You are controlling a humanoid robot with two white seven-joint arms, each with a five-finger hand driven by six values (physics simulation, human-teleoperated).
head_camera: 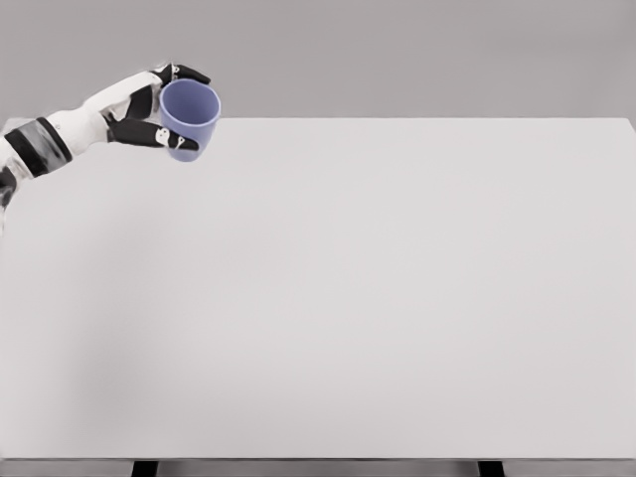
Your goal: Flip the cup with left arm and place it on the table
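while left hand [149,109] grips cup [189,117] aloft, mouth tilted toward camera | flip seemingly underway | placing on surface [348,298] remains

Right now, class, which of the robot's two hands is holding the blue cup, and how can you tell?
The left hand, whose arm enters from the picture's left. Its fingers wrap the blue cup at the white table's far left corner. The right hand is out of view.

There is one view, from the robot's head. It looks forward and down at the table [378,298] from close by. The table's near edge sits at the picture's bottom
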